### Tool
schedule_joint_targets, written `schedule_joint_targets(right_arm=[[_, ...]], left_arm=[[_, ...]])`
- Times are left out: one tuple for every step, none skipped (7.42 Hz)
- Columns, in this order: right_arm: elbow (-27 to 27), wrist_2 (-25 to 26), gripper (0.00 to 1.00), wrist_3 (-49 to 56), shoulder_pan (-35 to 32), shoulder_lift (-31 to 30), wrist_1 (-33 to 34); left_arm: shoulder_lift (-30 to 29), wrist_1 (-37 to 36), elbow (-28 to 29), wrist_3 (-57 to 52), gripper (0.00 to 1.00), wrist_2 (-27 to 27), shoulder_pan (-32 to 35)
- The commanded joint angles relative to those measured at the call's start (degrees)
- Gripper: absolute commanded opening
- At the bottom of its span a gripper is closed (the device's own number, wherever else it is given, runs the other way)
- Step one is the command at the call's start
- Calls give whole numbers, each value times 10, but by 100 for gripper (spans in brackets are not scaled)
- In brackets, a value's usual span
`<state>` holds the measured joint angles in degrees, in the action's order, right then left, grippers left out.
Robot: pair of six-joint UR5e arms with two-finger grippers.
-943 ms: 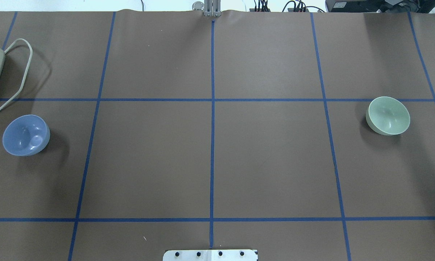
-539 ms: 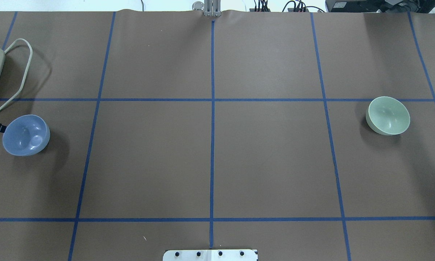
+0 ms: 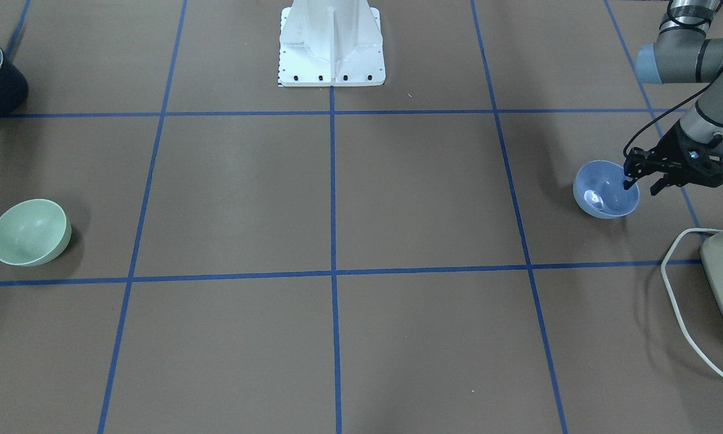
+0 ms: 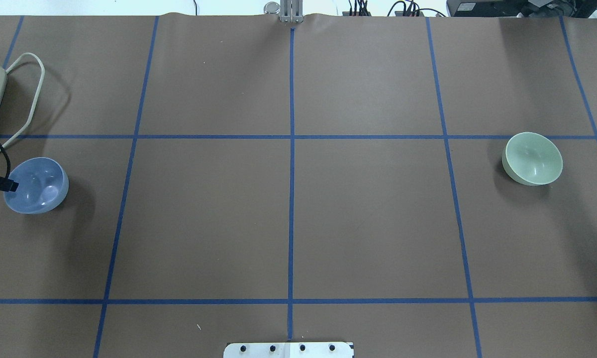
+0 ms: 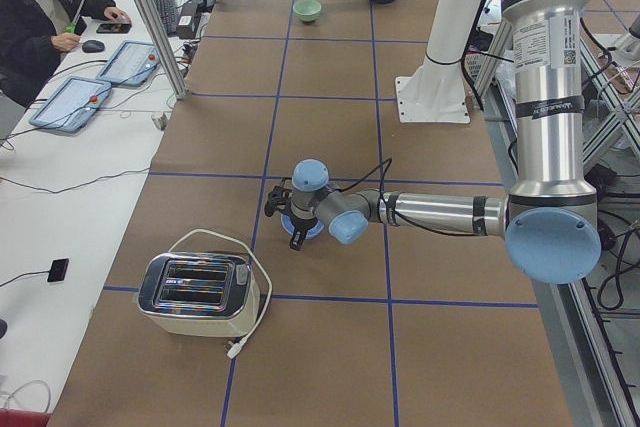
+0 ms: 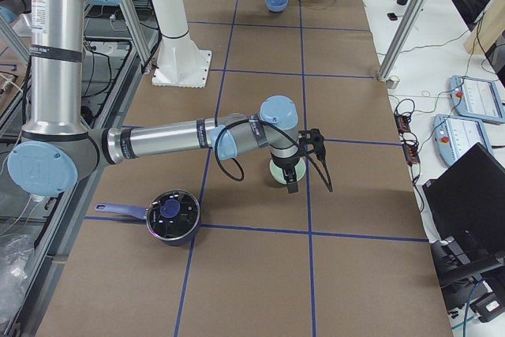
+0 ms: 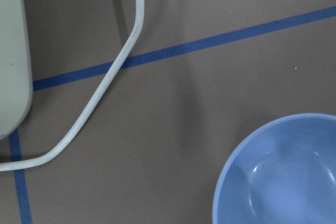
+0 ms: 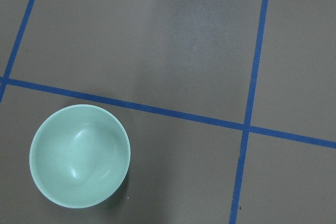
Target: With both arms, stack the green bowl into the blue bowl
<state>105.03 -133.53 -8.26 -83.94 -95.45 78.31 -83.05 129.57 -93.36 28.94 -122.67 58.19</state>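
Change: the left gripper [image 3: 641,185] is being shown further in from the table's edge than half a second ago. Its black finger, then at the rim of the blue bowl [image 3: 602,194], a small round one of glossy periwinkle plastic, is now lying over that rim. Both bowls are being left where they were.
Left jaws: being held apart, astride the blue bowl's outer rim, one finger inside and one outside; nothing is being gripped.
Right jaws: the right gripper [image 6: 289,181] is being seen only from the right-end camera, over the green bowl [image 3: 30,232], small, round, of pale mint plastic. It is being held wide apart.
Blue bowl: being kept mouth up, forward of the white pedestal base [image 3: 331,45], far out on the base's left.
Green bowl: being kept forward of the base, far out on its right.
Around: a cream-and-chrome toaster [image 5: 195,295] is standing further from the base than the blue bowl, its white cord [image 3: 678,289] looping near that bowl, apart from it. A dark lidded saucepan [image 6: 172,215] is lying out on the base's right, nearer the robot than the green bowl.
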Motion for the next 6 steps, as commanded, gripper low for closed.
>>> schedule_joint_targets(right_arm=[[0,-1,100,0,0,0,0],[0,-1,100,0,0,0,0],[0,-1,100,0,0,0,0],[0,-1,100,0,0,0,0],[1,-1,100,0,0,0,0],[0,-1,100,0,0,0,0]], left_arm=[[-1,9,-2,-1,0,-1,-2],[-5,10,-6,1,0,-8,-2],[-14,6,-17,5,0,-11,-2],[-19,-9,-42,10,0,-47,-2],[-48,-70,-88,64,0,-69,-1],[-108,-144,-116,107,0,-67,-3]])
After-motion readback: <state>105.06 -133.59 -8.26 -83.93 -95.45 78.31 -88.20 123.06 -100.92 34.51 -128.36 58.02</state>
